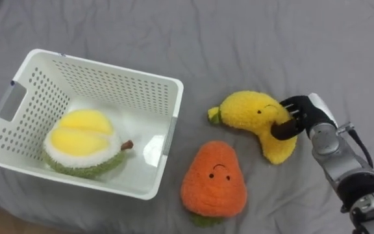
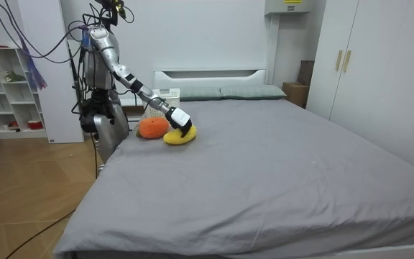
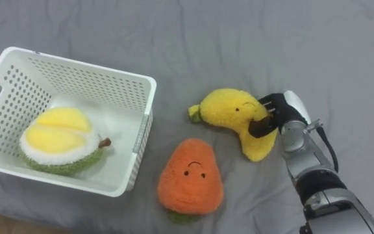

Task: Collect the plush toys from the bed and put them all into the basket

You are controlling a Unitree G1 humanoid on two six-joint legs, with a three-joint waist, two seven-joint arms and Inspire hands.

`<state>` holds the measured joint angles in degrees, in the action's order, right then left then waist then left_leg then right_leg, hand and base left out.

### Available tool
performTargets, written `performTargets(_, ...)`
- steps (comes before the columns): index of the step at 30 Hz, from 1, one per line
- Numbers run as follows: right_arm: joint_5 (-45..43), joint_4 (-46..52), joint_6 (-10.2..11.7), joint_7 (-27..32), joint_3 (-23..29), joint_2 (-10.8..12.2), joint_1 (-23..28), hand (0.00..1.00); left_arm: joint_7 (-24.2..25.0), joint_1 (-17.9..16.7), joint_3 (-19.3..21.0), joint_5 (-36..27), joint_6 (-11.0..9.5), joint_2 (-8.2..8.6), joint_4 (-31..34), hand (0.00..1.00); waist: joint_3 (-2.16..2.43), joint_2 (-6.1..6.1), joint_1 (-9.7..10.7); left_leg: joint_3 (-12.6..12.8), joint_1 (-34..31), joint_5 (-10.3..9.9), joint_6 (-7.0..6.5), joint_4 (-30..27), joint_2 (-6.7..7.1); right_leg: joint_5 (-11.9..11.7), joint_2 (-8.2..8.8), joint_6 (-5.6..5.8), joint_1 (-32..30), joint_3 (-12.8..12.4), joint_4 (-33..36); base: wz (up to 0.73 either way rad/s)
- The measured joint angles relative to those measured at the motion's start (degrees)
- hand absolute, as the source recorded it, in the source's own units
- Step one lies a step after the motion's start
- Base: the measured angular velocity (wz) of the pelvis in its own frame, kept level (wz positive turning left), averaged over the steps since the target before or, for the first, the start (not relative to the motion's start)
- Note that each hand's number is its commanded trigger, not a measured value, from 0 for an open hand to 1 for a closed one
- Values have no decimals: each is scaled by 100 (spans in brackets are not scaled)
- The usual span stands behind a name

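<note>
Beside one basket [image 1: 109,67]: one banana [image 1: 255,117], one carrot [image 1: 214,181]

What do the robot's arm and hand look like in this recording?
The right hand has black fingers and a white shell over its back. The forearm behind it is silvery-grey metal in rounded segments, with a black band lower down and a thin dark cable looping beside the wrist.

Right of the basket [image 3: 83,65], we could not see the palm of the right hand [image 3: 281,110], which was pressed behind the yellow banana toy [image 3: 229,114] that its fingers curled round. The basket's left corner was cut off by the right eye view's edge. In the room view, we could barely make out the basket behind the orange toy [image 2: 152,127], as it was small and mostly covered.
</note>
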<state>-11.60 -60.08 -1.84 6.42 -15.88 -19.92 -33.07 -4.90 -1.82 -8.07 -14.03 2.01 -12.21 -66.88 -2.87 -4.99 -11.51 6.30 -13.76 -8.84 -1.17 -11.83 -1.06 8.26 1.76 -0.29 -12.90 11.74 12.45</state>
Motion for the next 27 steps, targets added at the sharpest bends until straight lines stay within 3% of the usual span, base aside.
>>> performTargets(10,-27,53,105,-30,-87,-12,-4,100,8,-3,3,-12,-8,-1,55,0,32,9,29,-34,1,5,2,-2,3,0,21,0,10,101,15,0)
performTargets(17,-163,705,107,37,-69,-107,11,100,9,-52,25,-22,-73,-3,40,0,74,7,61,-65,281,6,2,14,-3,1,25,2,299,251,0,2)
performTargets(19,-293,959,109,37,-69,-106,23,100,11,-113,77,9,-77,-3,43,0,95,7,82,-64,407,6,2,24,-4,1,26,2,428,279,-7,0)
performTargets(21,-359,1239,116,43,-29,-106,47,100,20,-175,165,28,-77,-12,39,0,192,-3,120,-60,506,6,2,40,-4,1,24,2,532,269,-27,4)
performTargets(27,-463,2382,62,100,191,-112,388,100,51,-421,489,27,-71,5,47,0,240,-11,198,-48,849,2,4,109,20,3,26,2,956,308,-202,3)
